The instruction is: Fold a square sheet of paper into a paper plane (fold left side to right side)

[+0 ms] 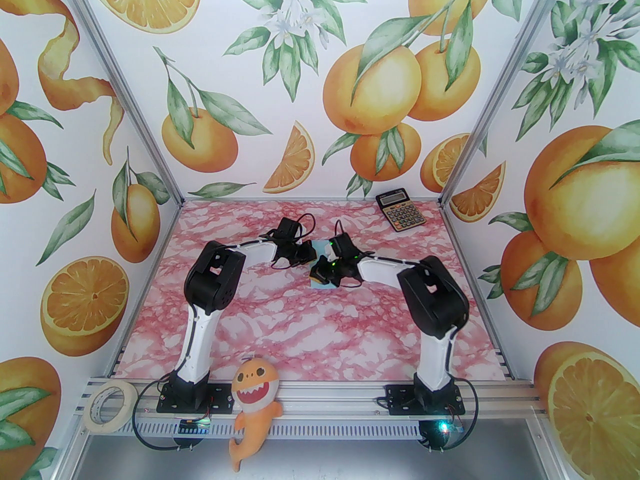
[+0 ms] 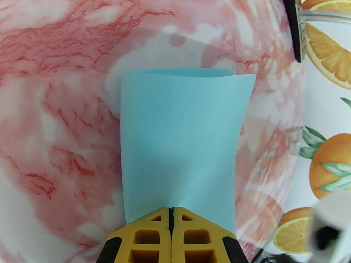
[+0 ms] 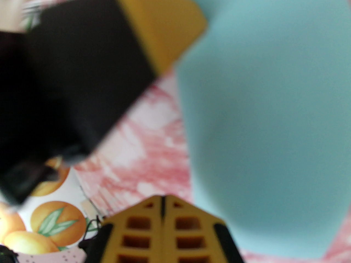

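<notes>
We count one thin pale-blue paper sheet [image 2: 178,136], doubled over. Two grippers: the left gripper [image 2: 171,211] pinches its edge; the right gripper [image 3: 163,200] is closed beside it.

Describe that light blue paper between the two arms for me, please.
The square sheet of paper is thin, plain pale blue and matte. It is doubled over loosely: its far end shows two layers that don't line up, and its surface bows rather than lying flat. The left gripper, jaws shut, pinches its near edge, where soft wrinkles gather. It sits over the middle of the pink marbled table; the right gripper, also shut, is beside it, apparently not holding it.
</notes>
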### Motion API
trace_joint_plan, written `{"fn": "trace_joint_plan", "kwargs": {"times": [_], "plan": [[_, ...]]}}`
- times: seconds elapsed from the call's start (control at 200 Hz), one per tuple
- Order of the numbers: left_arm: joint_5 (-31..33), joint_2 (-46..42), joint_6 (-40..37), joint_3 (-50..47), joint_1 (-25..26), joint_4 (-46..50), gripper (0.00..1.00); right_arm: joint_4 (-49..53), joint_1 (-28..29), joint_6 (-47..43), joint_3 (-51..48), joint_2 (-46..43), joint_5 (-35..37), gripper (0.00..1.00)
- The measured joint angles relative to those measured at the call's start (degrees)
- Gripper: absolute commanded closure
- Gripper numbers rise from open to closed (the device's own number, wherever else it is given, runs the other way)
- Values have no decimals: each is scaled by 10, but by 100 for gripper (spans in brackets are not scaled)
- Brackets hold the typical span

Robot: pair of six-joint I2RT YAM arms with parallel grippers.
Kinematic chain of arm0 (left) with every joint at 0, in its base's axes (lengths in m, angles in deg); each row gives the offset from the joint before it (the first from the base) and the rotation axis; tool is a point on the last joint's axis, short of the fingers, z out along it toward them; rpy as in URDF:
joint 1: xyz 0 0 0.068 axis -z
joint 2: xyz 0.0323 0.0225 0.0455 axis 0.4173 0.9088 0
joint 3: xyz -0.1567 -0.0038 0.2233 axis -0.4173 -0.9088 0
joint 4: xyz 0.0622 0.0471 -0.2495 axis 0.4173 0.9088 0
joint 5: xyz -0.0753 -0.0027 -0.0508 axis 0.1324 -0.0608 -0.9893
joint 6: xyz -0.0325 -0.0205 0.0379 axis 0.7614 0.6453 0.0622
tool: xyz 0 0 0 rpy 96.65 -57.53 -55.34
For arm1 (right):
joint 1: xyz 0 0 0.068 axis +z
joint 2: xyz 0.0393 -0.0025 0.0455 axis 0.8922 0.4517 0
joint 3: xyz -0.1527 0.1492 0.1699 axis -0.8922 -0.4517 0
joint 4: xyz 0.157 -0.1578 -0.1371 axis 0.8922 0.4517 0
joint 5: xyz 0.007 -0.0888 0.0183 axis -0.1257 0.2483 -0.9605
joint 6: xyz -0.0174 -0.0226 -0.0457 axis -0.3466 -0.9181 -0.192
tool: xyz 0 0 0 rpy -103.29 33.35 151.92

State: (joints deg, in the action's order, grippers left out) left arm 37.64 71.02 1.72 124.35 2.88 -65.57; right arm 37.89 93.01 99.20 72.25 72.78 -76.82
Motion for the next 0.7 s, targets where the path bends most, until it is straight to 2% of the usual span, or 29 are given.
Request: {"fn": "trace_joint_plan", "kwargs": {"times": [0.45, 0.701], "plan": [[-5, 0, -4, 0, -1, 1, 98, -25, 1, -11, -13, 24, 0, 100], [-34, 0, -38, 2, -12, 4, 88, -44, 1, -32, -26, 23, 0, 100]]}}
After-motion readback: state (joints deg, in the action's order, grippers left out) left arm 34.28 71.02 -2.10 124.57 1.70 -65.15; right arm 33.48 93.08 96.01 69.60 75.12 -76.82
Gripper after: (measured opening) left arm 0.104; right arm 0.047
